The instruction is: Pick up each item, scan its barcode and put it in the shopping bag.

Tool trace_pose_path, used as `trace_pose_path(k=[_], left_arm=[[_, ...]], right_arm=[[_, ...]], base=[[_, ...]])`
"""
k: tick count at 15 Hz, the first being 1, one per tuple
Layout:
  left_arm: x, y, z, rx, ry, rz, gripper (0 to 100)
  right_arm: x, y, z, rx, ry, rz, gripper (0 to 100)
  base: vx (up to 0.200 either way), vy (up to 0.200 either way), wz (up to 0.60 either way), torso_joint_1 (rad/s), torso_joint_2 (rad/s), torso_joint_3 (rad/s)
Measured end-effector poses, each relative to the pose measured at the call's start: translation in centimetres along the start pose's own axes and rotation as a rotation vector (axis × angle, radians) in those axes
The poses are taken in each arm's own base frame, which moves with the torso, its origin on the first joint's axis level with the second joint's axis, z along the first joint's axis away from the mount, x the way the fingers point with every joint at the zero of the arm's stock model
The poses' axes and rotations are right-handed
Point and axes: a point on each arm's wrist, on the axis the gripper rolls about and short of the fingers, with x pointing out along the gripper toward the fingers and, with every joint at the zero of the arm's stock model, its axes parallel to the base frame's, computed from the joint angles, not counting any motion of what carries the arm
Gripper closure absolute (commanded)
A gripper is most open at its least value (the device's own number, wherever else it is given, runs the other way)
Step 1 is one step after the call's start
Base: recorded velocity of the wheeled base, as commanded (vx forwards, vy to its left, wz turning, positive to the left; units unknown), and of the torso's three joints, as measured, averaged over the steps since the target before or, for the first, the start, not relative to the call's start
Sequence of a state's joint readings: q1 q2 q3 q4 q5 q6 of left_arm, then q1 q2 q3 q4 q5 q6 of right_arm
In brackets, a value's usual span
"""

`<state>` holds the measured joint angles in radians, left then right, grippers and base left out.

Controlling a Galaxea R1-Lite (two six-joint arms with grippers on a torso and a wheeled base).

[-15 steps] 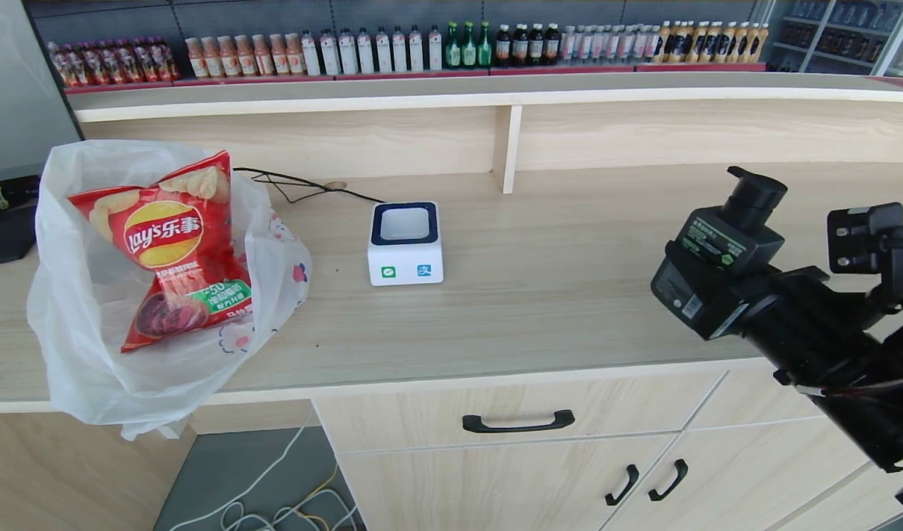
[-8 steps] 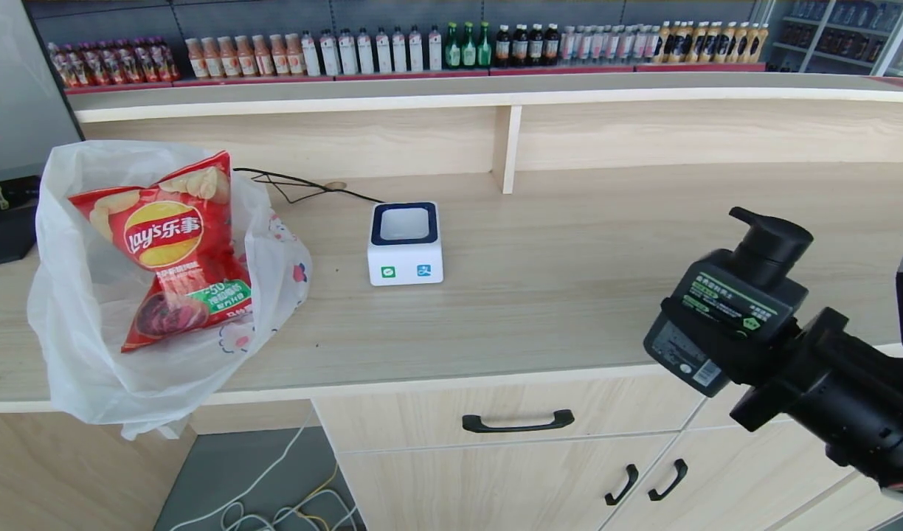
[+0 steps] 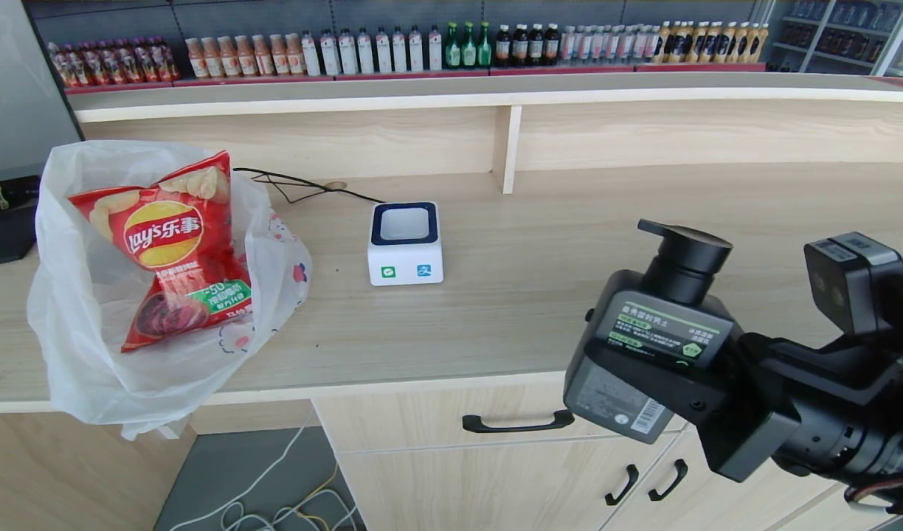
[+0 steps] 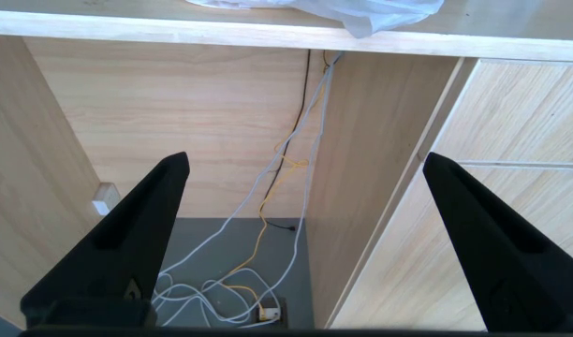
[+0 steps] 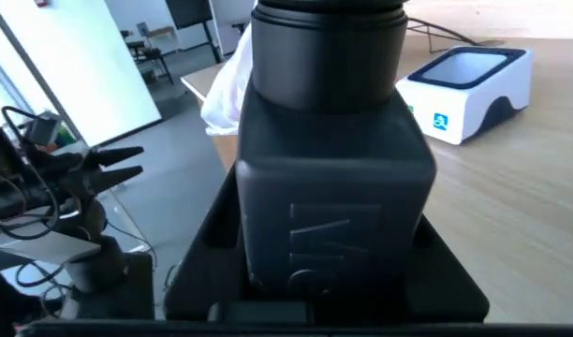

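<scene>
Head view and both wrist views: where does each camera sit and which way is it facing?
Head view: on the head, facing forward and down at the counter, scanner and shopping bag; the right hand holds a black bottle.
Left wrist view: just above counter level, facing cables; open left hand frames it.
Right wrist view: behind the bottle, facing the scanner.
Shared: scanner, head and right wrist; bag, head and left wrist.

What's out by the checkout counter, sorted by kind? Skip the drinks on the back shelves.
Plastic shopping bag: 1
Bag of crisps, inside that bag: 1
Barcode scanner: 1
Black bottle, held up off the counter: 1
Total: 4
</scene>
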<state>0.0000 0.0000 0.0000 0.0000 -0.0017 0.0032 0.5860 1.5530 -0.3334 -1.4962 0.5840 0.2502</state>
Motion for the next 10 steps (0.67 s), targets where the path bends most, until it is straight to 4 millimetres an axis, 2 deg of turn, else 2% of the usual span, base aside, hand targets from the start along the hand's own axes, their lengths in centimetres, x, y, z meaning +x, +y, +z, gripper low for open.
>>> trace_pose_path(k=[4,8,10], left_arm=[[0.0,0.0,0.0,0.0,0.0,0.0,0],[0.0,0.0,0.0,0.0,0.0,0.0,0],[0.0,0.0,0.0,0.0,0.0,0.0,0]], right_arm=[[2.1,0.4,0.4,0.112,0.011,0.176,100],[2.9,0.8,0.7,0.349,0.039,0.24,100],[3.1,1.5,1.0,0.382,0.045,0.282,100]], base=[[0.0,0.0,0.0,0.0,0.0,0.0],[0.0,0.0,0.0,0.0,0.0,0.0],[0.0,0.0,0.0,0.0,0.0,0.0]])
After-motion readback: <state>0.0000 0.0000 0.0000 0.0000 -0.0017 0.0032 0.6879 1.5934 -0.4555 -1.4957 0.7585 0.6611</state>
